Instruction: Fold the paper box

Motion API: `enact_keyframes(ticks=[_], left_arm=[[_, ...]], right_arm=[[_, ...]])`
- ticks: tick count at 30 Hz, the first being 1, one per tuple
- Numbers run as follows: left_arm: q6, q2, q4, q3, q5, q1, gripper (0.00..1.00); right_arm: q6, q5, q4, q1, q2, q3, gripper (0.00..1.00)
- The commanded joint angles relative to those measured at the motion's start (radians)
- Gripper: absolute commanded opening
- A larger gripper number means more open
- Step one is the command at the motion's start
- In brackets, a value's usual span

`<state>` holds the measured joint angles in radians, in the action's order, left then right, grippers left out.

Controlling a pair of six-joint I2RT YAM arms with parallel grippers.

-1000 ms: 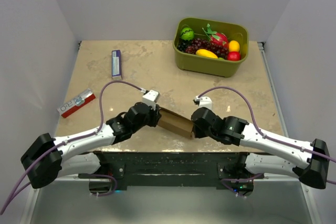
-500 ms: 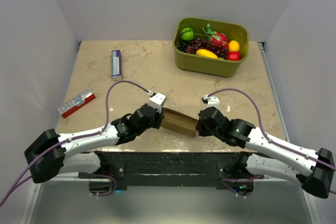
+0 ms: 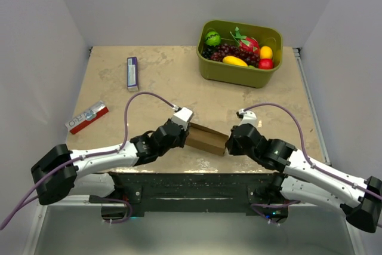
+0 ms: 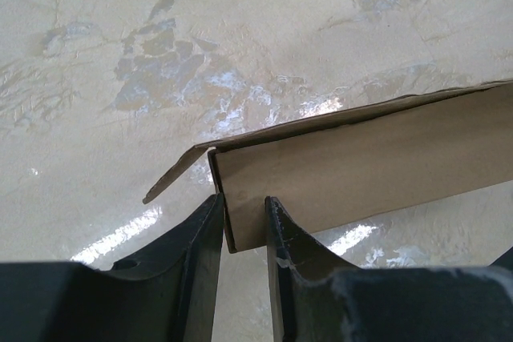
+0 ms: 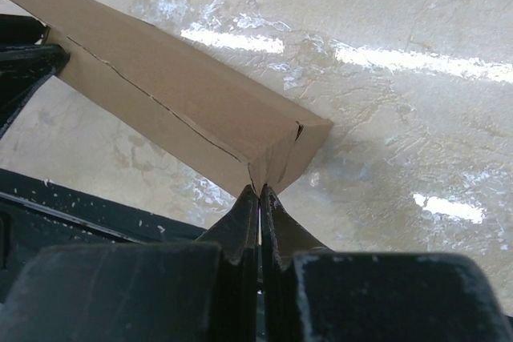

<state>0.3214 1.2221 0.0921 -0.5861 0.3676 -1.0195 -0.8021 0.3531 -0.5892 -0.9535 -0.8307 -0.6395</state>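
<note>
The paper box (image 3: 206, 138) is a plain brown, partly flattened carton held just above the table near its front edge, between my two grippers. My left gripper (image 3: 187, 131) holds its left end. In the left wrist view the gripper (image 4: 243, 202) has the end of the box (image 4: 377, 166) between its fingers, and a loose flap (image 4: 172, 174) sticks out to the left. My right gripper (image 3: 229, 142) is at the right end. In the right wrist view this gripper (image 5: 260, 191) is pinched shut on the lower corner edge of the box (image 5: 160, 102).
A green bin (image 3: 239, 76) of toy fruit stands at the back right. A slim purple-and-white box (image 3: 132, 73) lies at the back left. A red-and-white box (image 3: 87, 117) lies at the left edge. The black mounting frame (image 3: 191, 184) runs along the table's front.
Both grippers have carried the box a little to the right. The box now lies more level across the view.
</note>
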Motion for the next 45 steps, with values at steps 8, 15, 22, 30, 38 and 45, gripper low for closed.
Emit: enact_keyframes(ticks=[8, 15, 22, 30, 38, 45], left_arm=[[-0.033, 0.051, -0.089, -0.001, -0.006, -0.028, 0.31], [-0.031, 0.056, -0.123, -0.007, 0.002, -0.034, 0.31], [-0.012, 0.059, -0.130, -0.020, 0.007, -0.034, 0.31], [-0.008, 0.065, -0.141, -0.037, 0.010, -0.034, 0.31], [-0.005, 0.063, -0.144, -0.040, 0.007, -0.034, 0.31], [-0.005, 0.060, -0.144, -0.040, 0.008, -0.034, 0.31]], right_arm=[[-0.048, 0.073, 0.100, 0.024, 0.077, 0.020, 0.00], [-0.045, 0.061, 0.109, 0.030, 0.059, 0.026, 0.00], [-0.043, 0.060, 0.034, 0.030, 0.064, 0.032, 0.00], [-0.040, 0.057, -0.040, 0.030, 0.047, 0.040, 0.00], [-0.045, 0.043, 0.015, 0.030, 0.039, 0.054, 0.00], [-0.049, 0.029, 0.071, 0.030, 0.002, 0.089, 0.00]])
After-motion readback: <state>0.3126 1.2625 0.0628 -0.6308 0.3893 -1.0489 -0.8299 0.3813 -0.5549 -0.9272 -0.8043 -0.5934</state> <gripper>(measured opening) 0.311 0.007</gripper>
